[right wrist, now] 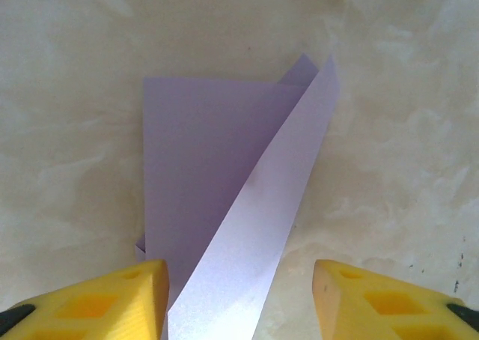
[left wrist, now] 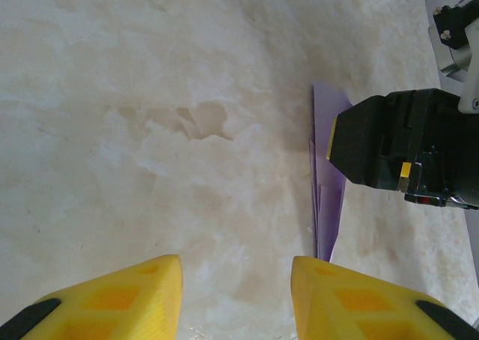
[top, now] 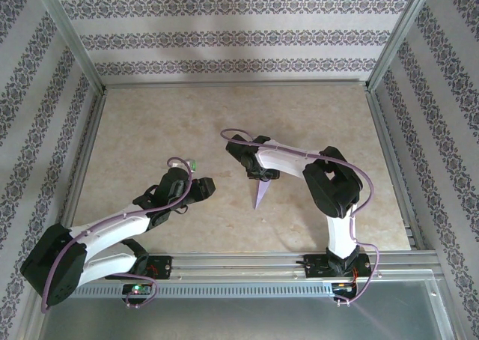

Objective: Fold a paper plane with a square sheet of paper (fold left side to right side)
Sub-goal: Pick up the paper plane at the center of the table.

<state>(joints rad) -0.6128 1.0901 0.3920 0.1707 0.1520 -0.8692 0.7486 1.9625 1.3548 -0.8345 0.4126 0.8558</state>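
Now your right fingers (right wrist: 112, 302) stand apart over the paper plane (right wrist: 217, 175), which lies mid-tabletop (top: 150, 130) with one flap raised between them, probably to press its crease, while your left fingers (left wrist: 127, 295) hover open and empty beside it.

Lab test cell, wallpapered walls (top: 224, 25), aluminium frame (top: 232, 84)

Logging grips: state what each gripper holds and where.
Nothing is held. Left gripper open over table; right gripper open astride a raised flap of the paper plane.

Smooth paper plane (right wrist: 202, 168), matt marbled table (top: 150, 130)
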